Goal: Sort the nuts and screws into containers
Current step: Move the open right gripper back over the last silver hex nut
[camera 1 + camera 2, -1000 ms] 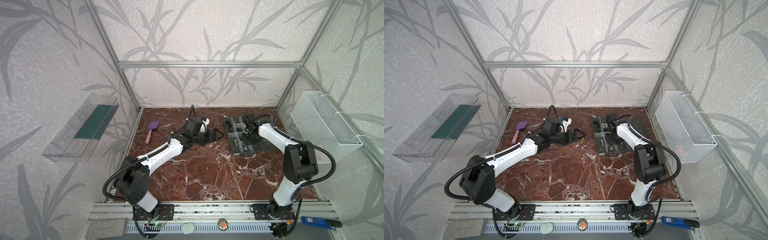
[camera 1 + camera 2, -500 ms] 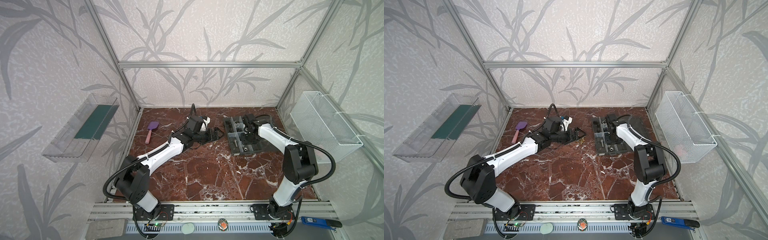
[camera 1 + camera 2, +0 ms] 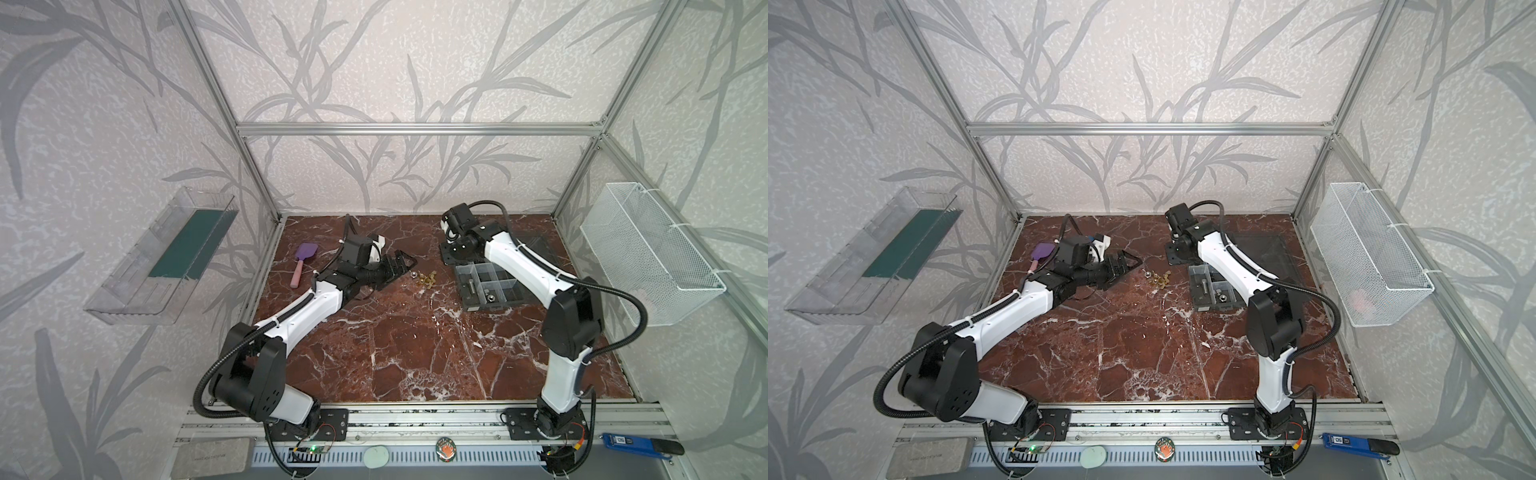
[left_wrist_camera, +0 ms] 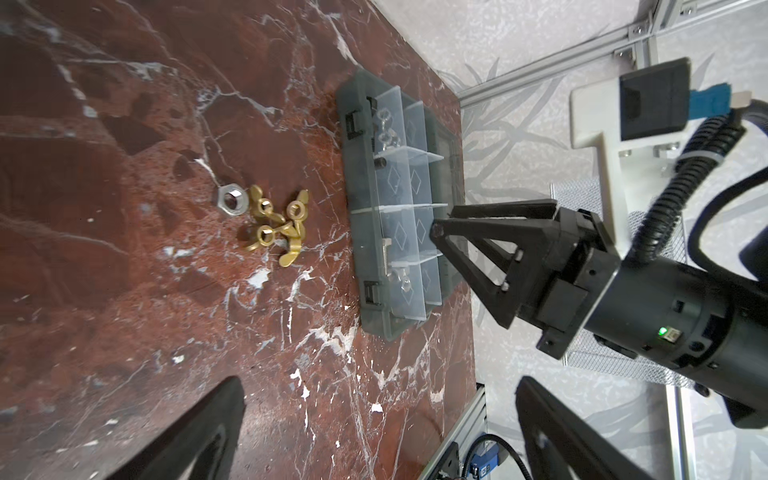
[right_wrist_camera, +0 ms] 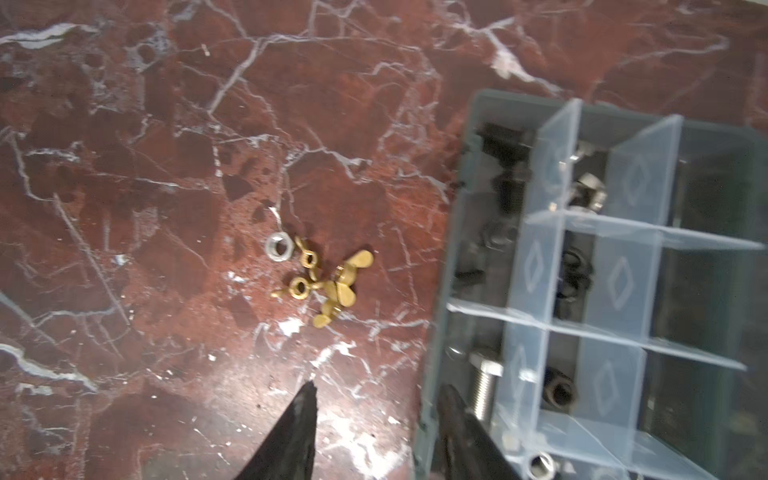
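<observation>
The red marble table [image 3: 415,353] carries everything. On it the grey organizer box [image 5: 455,232] lies partly under the right gripper [image 5: 378,388], its containers [image 5: 623,291] parted by clear dividers. This gripper hangs above the box's edge with its jaws part-way apart and empty, one finger over the box wall and the other over bare marble. The left gripper [image 4: 380,386] hovers well above the table, apart from the box and pointing toward it, with its jaws spread wide and nothing between them. The screws [image 5: 484,386] are in the box: a long silver one lies in the container right beside the right gripper's fingertip, and black ones in the containers further ahead of it. The loose nuts [image 5: 320,282] form a small heap of brass wing nuts with one silver hex nut [image 4: 232,200] just beside them. The heap lies on the marble between the two grippers, ahead of the left gripper's open jaws and ahead of the right gripper's fingertips, on the side away from the box.
</observation>
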